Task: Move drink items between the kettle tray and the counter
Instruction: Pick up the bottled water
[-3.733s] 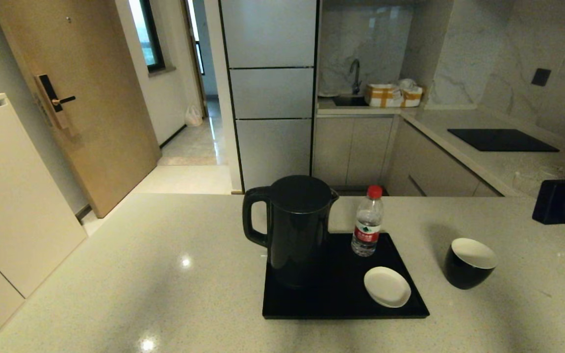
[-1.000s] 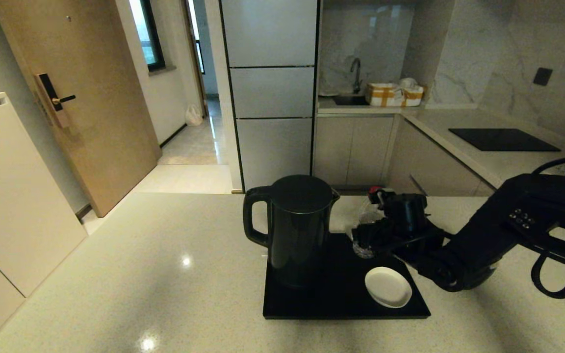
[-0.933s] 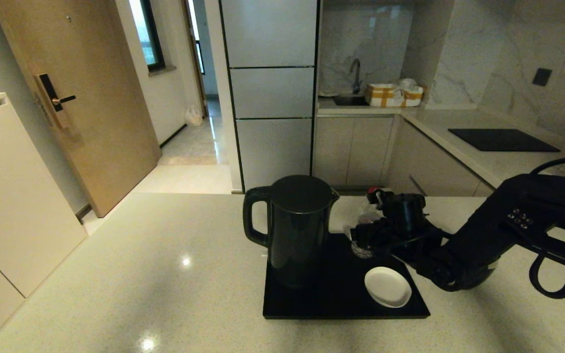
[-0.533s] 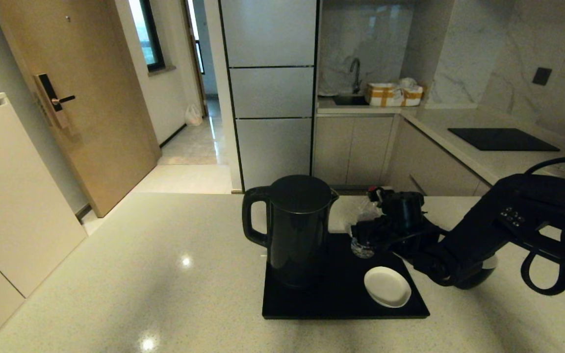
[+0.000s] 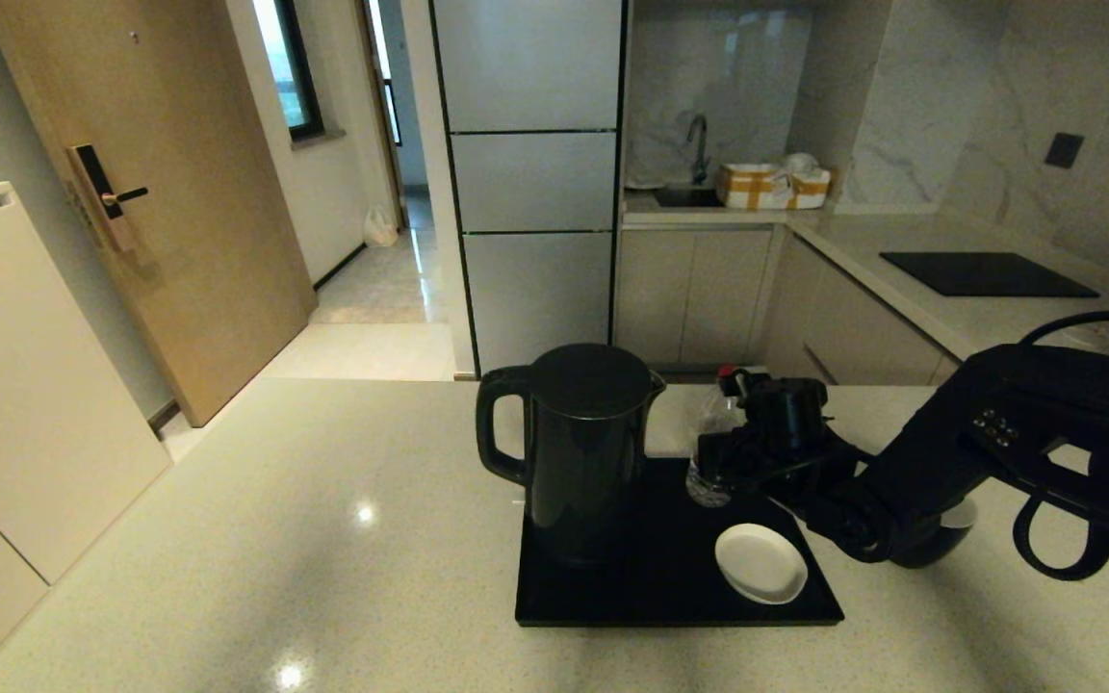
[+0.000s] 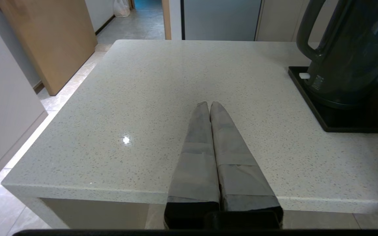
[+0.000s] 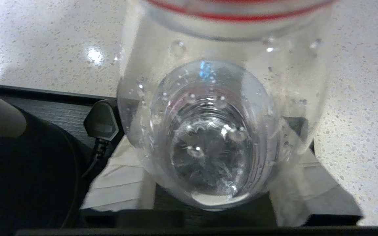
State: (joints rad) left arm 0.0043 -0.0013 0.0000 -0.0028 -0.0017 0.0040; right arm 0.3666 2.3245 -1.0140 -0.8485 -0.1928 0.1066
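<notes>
The clear bottle [image 5: 709,481] with its red cap [image 5: 728,371] is at the back right of the black kettle tray [image 5: 651,587]. My right gripper [image 5: 730,454] is closing on its middle. In the right wrist view the bottle's bottom [image 7: 208,141] fills the frame, leaning between the pale fingers [image 7: 116,186]. Whether its foot touches the tray I cannot tell. The black kettle [image 5: 583,452] stands on the tray's left. My right arm hides most of the black cup [image 5: 957,518] on the counter [image 5: 323,539]. My left gripper [image 6: 208,104] is shut and empty at the counter's near edge.
A small white saucer [image 5: 760,563] lies on the tray's front right, just below my right wrist. A black plug [image 7: 102,121] sits at the tray's back edge beside the bottle. The cooktop [image 5: 988,274] is on the far right worktop.
My right arm has come in from the right edge and is closing round the bottle, covering the cup. Over the last second the gripper and bottle have shifted slightly left.
</notes>
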